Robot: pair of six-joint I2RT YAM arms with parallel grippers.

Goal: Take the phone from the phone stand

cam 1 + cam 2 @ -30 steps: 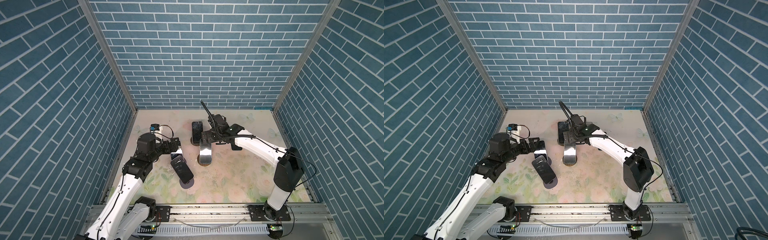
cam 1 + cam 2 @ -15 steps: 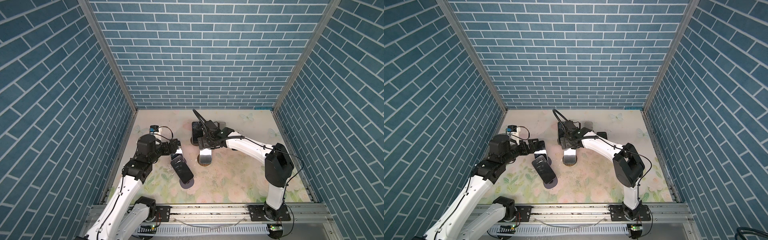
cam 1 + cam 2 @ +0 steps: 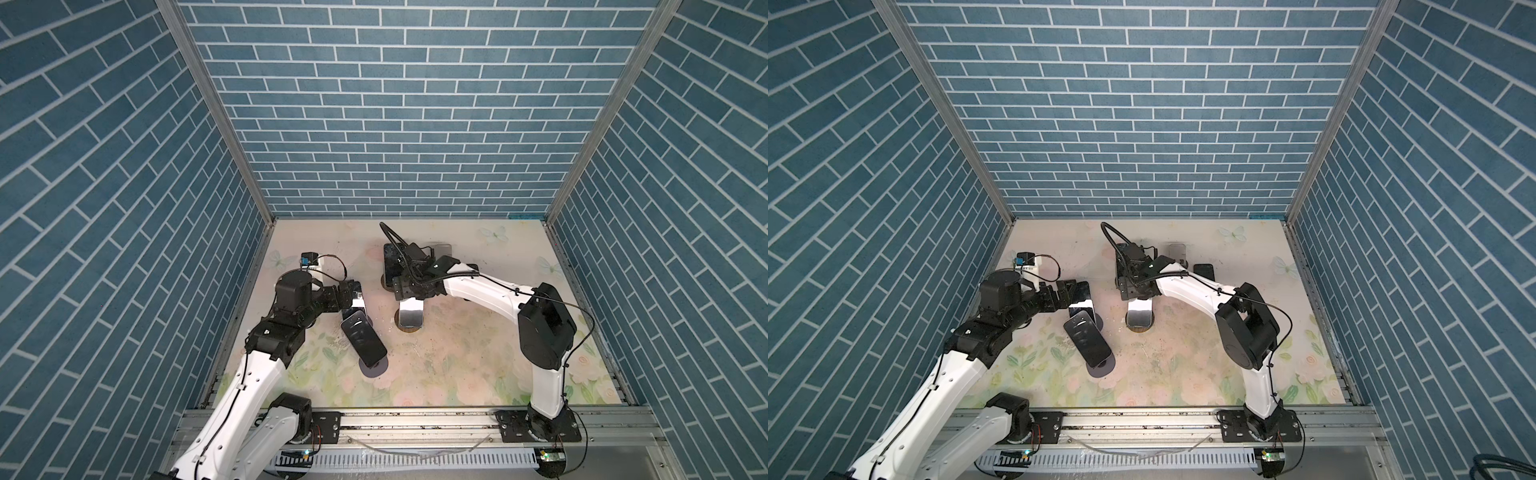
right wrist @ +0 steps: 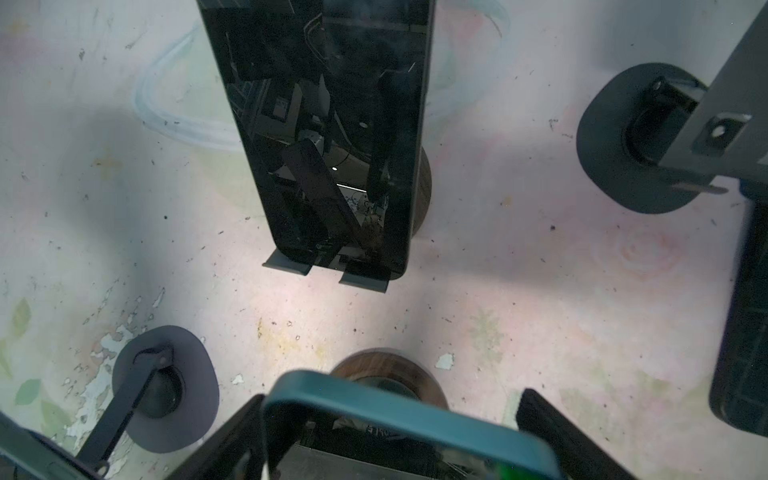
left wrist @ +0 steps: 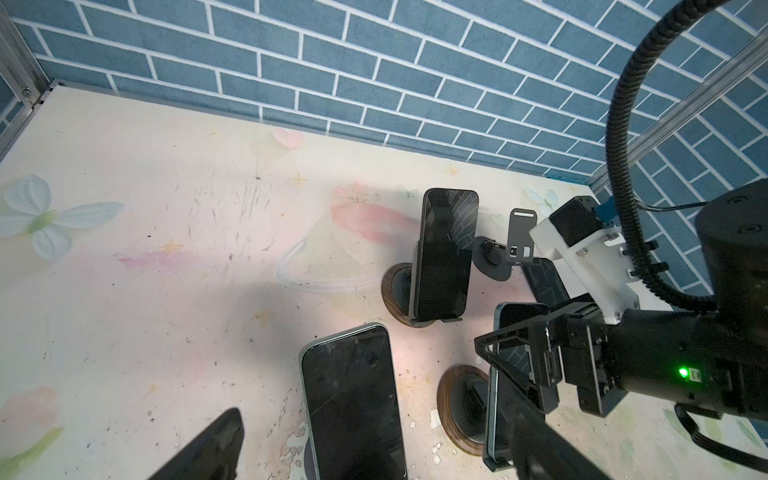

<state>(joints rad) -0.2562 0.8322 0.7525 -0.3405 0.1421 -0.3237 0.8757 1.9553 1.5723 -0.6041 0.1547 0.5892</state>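
The right gripper [image 4: 390, 397] straddles the top edge of the phone [image 4: 399, 409], with its jaws wide apart, one on each side of the teal case. I cannot tell whether they press on it. The phone sits in its stand [image 4: 390, 365], which has a round wooden base near the middle of the bench [image 3: 457, 374]. Its long axis runs upright, with the top tipped toward the back wall [image 3: 395, 124] and the screen facing up and forward.

Just behind it a rear phone [image 3: 390, 266] stands upright on a similar stand, close to the gripper's body. To the right of that are an empty stand [image 5: 521, 235] and a flat phone [image 3: 1203, 272] lying on the bench.

To the left, near but apart, a left phone [image 3: 363, 338] leans on a grey stand [image 3: 373, 368]. The left gripper [image 5: 374, 453] is spread wide, short of it and above it, and holds nothing.
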